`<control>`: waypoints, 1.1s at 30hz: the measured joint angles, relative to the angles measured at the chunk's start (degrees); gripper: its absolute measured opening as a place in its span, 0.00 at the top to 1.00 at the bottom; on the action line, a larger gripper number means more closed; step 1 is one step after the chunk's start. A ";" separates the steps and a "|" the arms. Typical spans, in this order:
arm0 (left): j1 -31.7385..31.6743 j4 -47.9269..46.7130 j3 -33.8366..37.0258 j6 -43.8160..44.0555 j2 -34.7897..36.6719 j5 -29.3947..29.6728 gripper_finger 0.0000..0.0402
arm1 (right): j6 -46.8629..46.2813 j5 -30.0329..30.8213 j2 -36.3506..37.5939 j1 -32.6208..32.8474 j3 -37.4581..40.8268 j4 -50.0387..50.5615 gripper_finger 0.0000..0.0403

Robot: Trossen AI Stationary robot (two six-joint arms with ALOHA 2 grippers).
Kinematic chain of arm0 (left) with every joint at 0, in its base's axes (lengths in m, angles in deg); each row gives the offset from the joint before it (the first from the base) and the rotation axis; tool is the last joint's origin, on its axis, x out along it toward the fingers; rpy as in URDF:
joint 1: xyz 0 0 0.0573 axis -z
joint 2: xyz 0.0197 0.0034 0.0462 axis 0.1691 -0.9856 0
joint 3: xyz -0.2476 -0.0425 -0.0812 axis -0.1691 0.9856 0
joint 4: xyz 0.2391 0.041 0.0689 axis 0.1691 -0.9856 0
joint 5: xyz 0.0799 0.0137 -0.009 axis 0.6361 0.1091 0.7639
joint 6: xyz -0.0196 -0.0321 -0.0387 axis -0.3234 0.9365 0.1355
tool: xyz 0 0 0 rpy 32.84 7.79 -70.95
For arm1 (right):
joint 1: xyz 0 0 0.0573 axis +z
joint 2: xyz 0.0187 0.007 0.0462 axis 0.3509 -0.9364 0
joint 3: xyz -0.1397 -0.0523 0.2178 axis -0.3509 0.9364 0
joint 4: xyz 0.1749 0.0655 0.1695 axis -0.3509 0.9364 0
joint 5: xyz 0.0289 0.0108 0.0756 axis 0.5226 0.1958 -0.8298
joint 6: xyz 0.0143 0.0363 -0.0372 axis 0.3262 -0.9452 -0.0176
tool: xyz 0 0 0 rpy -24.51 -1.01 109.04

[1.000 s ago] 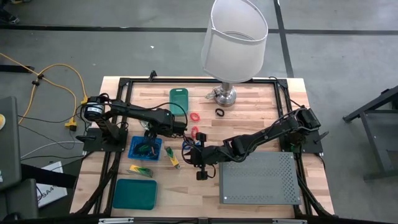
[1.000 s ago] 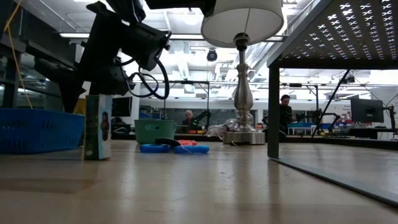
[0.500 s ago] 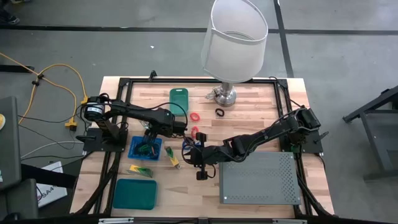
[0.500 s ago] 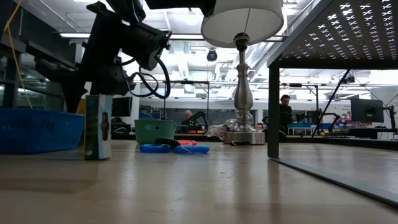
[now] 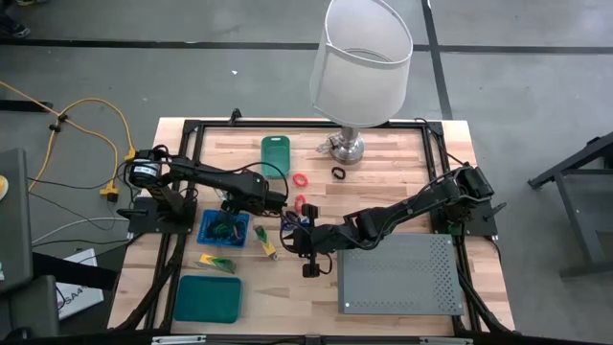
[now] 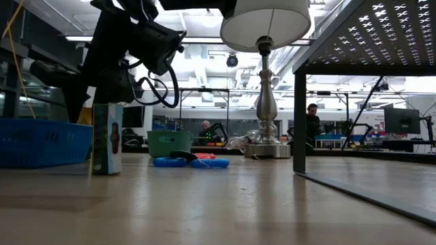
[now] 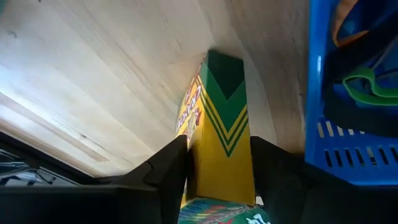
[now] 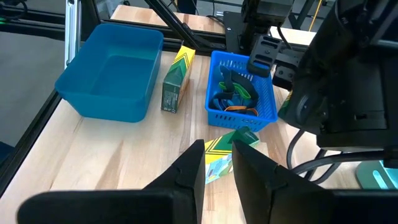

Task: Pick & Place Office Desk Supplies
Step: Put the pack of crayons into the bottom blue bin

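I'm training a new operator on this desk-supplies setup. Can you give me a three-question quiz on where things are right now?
1. True or false: the lamp stands on the wooden table, not on the grey perforated box.
2. Which ring lies nearest the lamp's base? A red, B black, C blue.
3. Fill in: in the low view, the upright yellow-and-green box stands beside the blue ___.

Key: 1 true. 2 B, the black ring. 3 basket.
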State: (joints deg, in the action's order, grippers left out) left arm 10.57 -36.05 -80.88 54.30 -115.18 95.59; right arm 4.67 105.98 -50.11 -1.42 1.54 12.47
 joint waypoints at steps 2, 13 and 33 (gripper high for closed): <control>0.24 0.00 0.01 -0.16 0.00 0.02 0.59 | 0.00 -0.01 0.00 -0.01 0.00 0.00 0.83; 0.23 -0.01 0.00 -1.60 0.00 0.07 0.59 | 0.00 -0.01 0.00 -0.01 0.00 0.00 0.83; 0.76 0.45 -0.26 1.45 0.00 3.87 0.59 | 0.00 -0.01 0.00 0.01 0.00 0.00 0.83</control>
State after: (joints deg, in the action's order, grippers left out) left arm 11.33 -35.60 -81.14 55.75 -115.18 99.46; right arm 4.67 105.97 -50.11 -1.40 1.54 12.47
